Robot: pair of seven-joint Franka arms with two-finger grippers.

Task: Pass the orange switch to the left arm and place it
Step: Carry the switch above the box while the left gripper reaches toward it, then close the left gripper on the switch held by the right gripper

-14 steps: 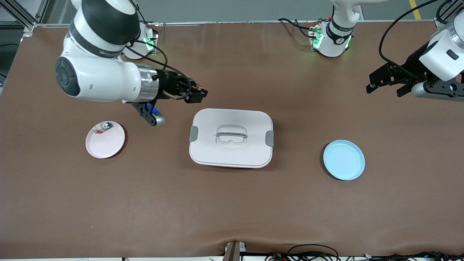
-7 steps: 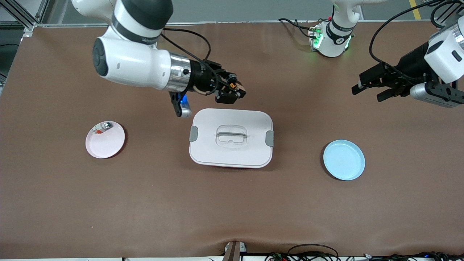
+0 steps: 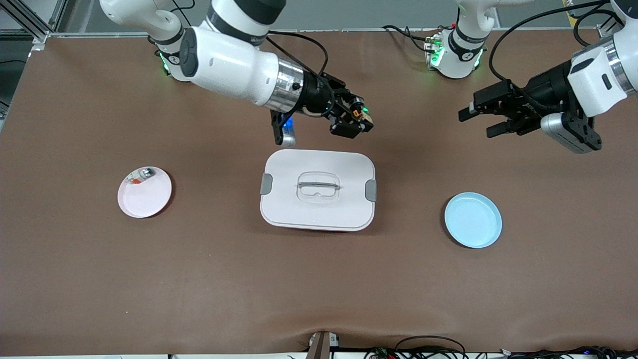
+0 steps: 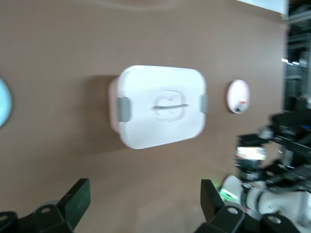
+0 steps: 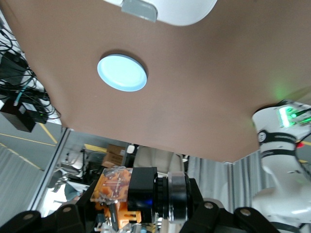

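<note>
Step in hand: mid-air hand-over. The right claw [image 3: 355,122], clenched on the orange switch [image 3: 357,115], hangs over the desk [image 3: 199,279] just past the box's [image 3: 317,189] edge that lies farther from the front camera. The left claw [image 3: 481,119] — fingers spread, holding nothing — hangs over bare desk toward its own end. Next move (a judgement): bring both claws together without crossing over the box, then close the left on the switch before the right releases.

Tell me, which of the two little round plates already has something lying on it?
The pink plate, toward the right arm's end of the table. A small silvery piece with red bits lies by its rim, while the blue plate at the left arm's end is bare.
</note>
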